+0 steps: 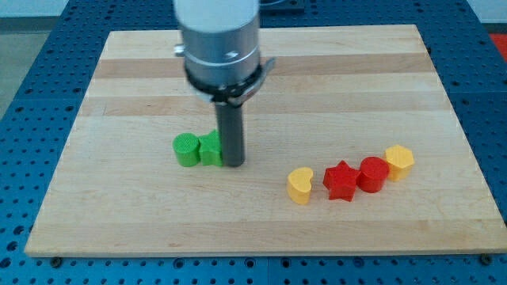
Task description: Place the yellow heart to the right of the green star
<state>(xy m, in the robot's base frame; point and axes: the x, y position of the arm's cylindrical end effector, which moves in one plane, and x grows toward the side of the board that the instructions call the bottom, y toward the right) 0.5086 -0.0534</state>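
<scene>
The yellow heart [300, 185] lies on the wooden board [261, 71], right of centre toward the view's bottom. The green star [210, 149] sits left of centre, touching a green round block [186, 149] on its left. My tip [234, 163] stands right against the green star's right side. The yellow heart is well to the right of and a little below my tip, apart from it.
A red star [341, 180] lies just right of the yellow heart, then a red round block [372, 173] and a yellow hexagonal block [399, 161], in a rising row. A blue pegboard [483, 95] surrounds the board.
</scene>
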